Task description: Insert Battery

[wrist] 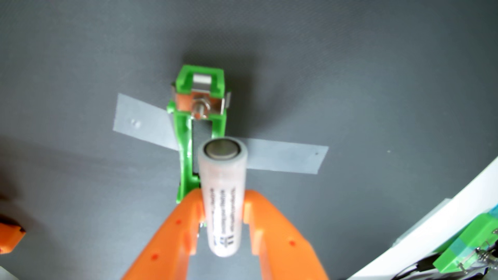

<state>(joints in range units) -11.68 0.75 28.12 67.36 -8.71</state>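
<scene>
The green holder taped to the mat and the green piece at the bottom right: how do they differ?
The green holder lies in the middle of the grey mat, pinned by strips of tape; the other green piece sits off the mat, beyond a white edge.

The holder shows nearly whole, under the battery in the gripper; the other piece is cut off by the frame.

Both are bright green with metal parts.

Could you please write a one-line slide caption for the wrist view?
Orange gripper holds a white battery above the green holder taped to the grey table.
</scene>
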